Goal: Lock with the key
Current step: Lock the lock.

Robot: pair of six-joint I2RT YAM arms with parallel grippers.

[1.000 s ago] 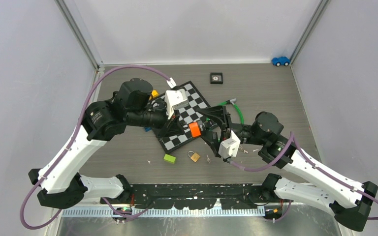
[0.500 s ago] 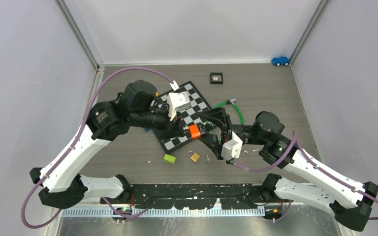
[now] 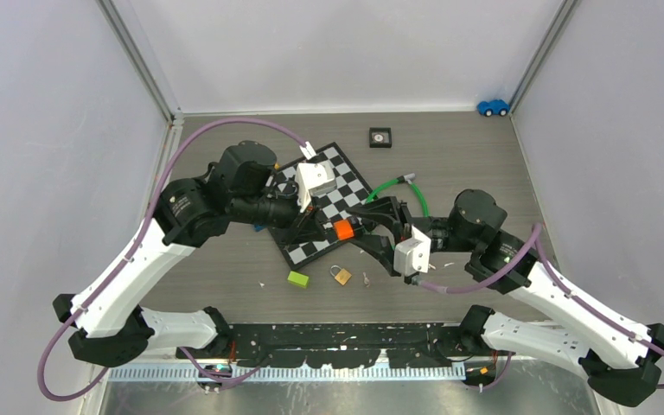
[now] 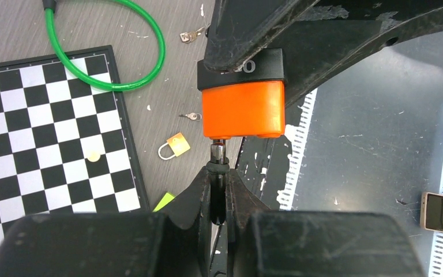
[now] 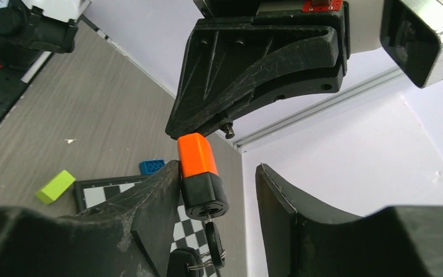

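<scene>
An orange lock [image 3: 341, 229] with a black end hangs in the air between my two grippers, above the chessboard's near corner. My left gripper [image 4: 218, 173] is shut on the metal stem under the orange body [image 4: 242, 108]. In the right wrist view the lock [image 5: 195, 154] shows its black end [image 5: 205, 195] with a black key [image 5: 213, 242] stuck in it and more keys hanging on a ring. My right gripper [image 5: 213, 193] is open around that black end. Its left finger [image 5: 150, 213] touches the lock and its right finger [image 5: 282, 213] stands apart.
A chessboard [image 3: 346, 177] lies under the arms. A green cable loop [image 3: 398, 186] lies behind the right gripper. A small brass padlock [image 3: 340, 275], a loose key [image 3: 366, 278] and a lime block [image 3: 297, 278] lie near the front. A black box [image 3: 380, 137] and a blue toy car [image 3: 492, 107] sit far back.
The left arm has sunk slightly with the lock. The right arm's wrist has drawn back to the right and its camera block sits further right than before.
</scene>
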